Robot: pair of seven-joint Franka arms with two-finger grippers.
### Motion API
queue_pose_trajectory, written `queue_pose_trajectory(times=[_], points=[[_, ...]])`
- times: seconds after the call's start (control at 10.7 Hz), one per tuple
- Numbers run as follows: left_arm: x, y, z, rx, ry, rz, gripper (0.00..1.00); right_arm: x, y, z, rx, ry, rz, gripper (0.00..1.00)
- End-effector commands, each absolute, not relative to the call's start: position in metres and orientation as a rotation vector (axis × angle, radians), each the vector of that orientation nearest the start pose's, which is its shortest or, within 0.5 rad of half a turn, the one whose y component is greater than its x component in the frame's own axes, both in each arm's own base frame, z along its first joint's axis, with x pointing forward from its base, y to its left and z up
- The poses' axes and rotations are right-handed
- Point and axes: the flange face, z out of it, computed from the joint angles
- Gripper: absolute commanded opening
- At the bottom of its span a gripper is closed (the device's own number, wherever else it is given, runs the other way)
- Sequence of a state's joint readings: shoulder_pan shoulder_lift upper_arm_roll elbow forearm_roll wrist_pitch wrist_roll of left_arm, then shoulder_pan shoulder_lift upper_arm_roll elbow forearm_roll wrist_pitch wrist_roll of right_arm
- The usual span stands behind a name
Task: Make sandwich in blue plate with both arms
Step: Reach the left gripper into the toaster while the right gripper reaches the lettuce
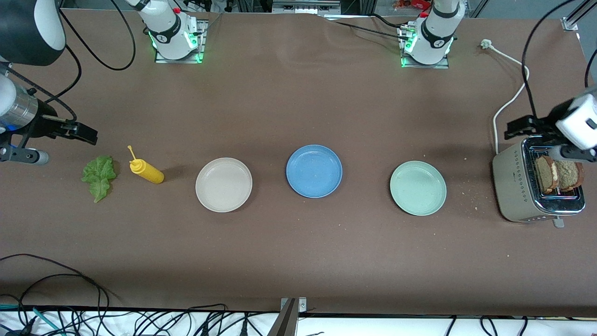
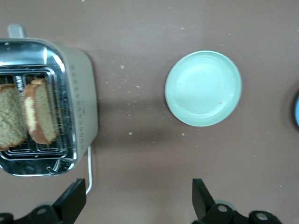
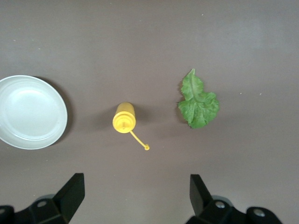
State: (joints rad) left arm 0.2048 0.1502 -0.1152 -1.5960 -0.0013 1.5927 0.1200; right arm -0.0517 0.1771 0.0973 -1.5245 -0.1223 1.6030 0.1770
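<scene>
Grippers are both spread wide and hold nothing. Left gripper [image 2: 135,205] hangs over the table just beside the toaster [image 1: 517,186], where two bread slices [image 1: 557,175] stand in the slots. Right gripper [image 3: 135,200] hangs over the table near the lettuce leaf [image 1: 99,176] and yellow bottle [image 1: 147,171]. Blue plate [image 1: 314,171] sits bare between the cream plate [image 1: 224,185] and the mint-green plate [image 1: 418,187].

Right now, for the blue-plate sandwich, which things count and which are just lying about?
Job:
round mid-blue plate
two tan bread slices in the silver toaster
ruffled green lettuce leaf
left gripper, open
right gripper, open

Lying about:
cream-white plate
mint-green plate
yellow squeeze bottle
</scene>
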Motion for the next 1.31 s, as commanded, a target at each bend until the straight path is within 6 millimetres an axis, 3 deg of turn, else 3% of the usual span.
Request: queue_pose_trajectory(times=[0.0,0.09,0.28,0.56,0.65,0.75,0.84,0.93,1.21], points=[[0.616,0.142,0.48,-3.18,0.036,0.235,1.0,0.613,-0.014,0.533,-3.273,0.127,0.136,1.0],[0.621,0.178,0.465,-3.169,0.089,0.161,1.0,0.617,-0.02,0.524,-3.303,0.102,0.155,1.0],[0.627,0.215,0.431,-3.174,0.175,0.123,1.0,0.625,-0.036,0.505,-3.317,0.079,0.179,1.0],[0.633,0.215,0.398,-3.113,0.219,0.181,0.99,0.636,-0.071,0.474,-3.313,0.013,0.216,1.0],[0.633,0.21,0.396,-3.074,0.26,0.219,0.79,0.64,-0.083,0.46,-3.314,-0.017,0.233,1.0],[0.631,0.208,0.393,-3.023,0.314,0.266,0.48,0.643,-0.103,0.442,-3.315,-0.034,0.26,1.0],[0.631,0.207,0.388,-3.017,0.303,0.281,0.27,0.645,-0.115,0.424,-3.29,-0.048,0.289,1.0],[0.631,0.207,0.383,-3.022,0.284,0.293,0.11,0.646,-0.119,0.41,-3.265,-0.043,0.316,1.0],[0.629,0.209,0.375,-3.034,0.118,0.32,0.0,0.651,-0.139,0.358,-3.249,-0.061,0.376,1.0]])
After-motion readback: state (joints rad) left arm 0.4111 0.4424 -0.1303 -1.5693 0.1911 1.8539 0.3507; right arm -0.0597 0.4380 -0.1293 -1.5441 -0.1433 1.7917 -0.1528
